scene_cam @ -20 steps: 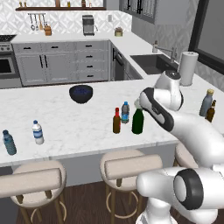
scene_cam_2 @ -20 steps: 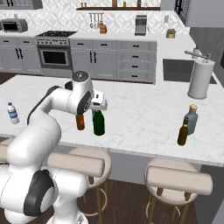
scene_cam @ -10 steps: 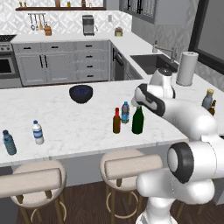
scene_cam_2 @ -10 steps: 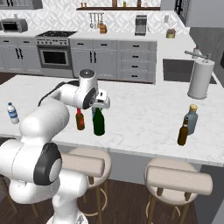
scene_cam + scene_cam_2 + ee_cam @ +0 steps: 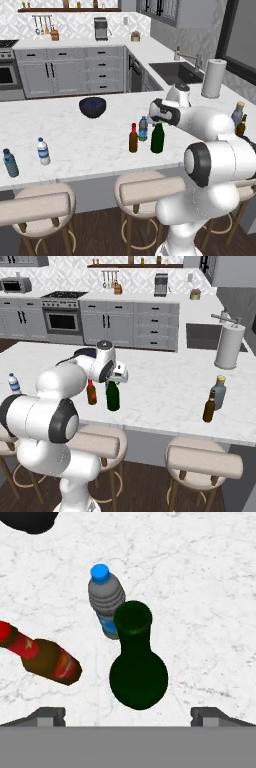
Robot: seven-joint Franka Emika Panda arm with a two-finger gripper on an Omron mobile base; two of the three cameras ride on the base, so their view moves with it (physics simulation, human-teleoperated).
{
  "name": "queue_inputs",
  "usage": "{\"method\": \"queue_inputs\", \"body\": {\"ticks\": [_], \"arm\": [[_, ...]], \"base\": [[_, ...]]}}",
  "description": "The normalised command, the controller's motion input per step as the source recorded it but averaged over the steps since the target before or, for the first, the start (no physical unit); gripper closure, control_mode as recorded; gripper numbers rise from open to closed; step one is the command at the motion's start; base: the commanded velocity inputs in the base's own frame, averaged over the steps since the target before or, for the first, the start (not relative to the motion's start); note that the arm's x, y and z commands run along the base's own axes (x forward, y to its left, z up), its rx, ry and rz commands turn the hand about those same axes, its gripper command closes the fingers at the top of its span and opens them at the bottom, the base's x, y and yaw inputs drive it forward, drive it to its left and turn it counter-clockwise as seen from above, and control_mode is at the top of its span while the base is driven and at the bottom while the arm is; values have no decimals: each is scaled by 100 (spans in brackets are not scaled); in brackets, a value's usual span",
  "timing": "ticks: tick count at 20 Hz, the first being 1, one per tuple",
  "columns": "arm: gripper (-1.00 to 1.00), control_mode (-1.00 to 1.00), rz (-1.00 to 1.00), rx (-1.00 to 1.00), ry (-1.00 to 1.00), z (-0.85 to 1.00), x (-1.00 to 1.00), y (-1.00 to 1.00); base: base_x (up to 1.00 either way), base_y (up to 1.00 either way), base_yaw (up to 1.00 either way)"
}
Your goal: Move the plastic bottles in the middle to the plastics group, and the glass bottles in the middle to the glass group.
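Three bottles stand close together mid-counter. The dark green wine bottle (image 5: pixel 157 138) (image 5: pixel 113 396) (image 5: pixel 137 672) is nearest the counter's front edge. The brown bottle with red cap (image 5: pixel 133 138) (image 5: pixel 91 392) (image 5: pixel 45 657) and the small blue-capped water bottle (image 5: pixel 143 128) (image 5: pixel 106 602) are beside it. My gripper (image 5: pixel 153 119) (image 5: pixel 120 376) (image 5: pixel 128 716) hovers just above the wine bottle, open, with nothing between its fingertips (image 5: pixel 47 714). The plastics group, a white-labelled bottle (image 5: pixel 43 151) and a bluish one (image 5: pixel 10 163), stands far left. The glass group, a grey-blue bottle (image 5: pixel 237 114) (image 5: pixel 218 392) and an amber bottle (image 5: pixel 242 126) (image 5: pixel 209 407), stands far right.
A dark bowl (image 5: pixel 92 107) sits behind the middle bottles. A paper towel roll (image 5: pixel 213 85) (image 5: pixel 229 346) stands near the sink (image 5: pixel 175 72). Stools (image 5: pixel 150 190) line the counter's front edge. Bare marble lies between the groups.
The arm has shifted only slightly, staying by the middle bottles. The hand now hangs over the green wine bottle. The bottles have not moved.
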Motion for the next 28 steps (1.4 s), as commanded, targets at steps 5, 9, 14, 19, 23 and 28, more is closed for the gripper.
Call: {"method": "queue_inputs", "body": {"ticks": [5, 9, 14, 19, 23, 28], "arm": [[-100, -100, 0, 6, 0, -25, 30, 0], [-100, -100, 0, 7, 0, -22, 28, -2], [-100, -100, 0, 2, 0, -18, 34, -3], [-100, -100, 0, 3, -1, -19, 20, 0], [-100, -100, 0, 5, -3, -16, 7, 0], [100, -100, 0, 8, -11, -3, 3, 0]], "base": [[0, 0, 0], [0, 0, 0], [0, 0, 0], [0, 0, 0], [0, 0, 0], [0, 0, 0]]}}
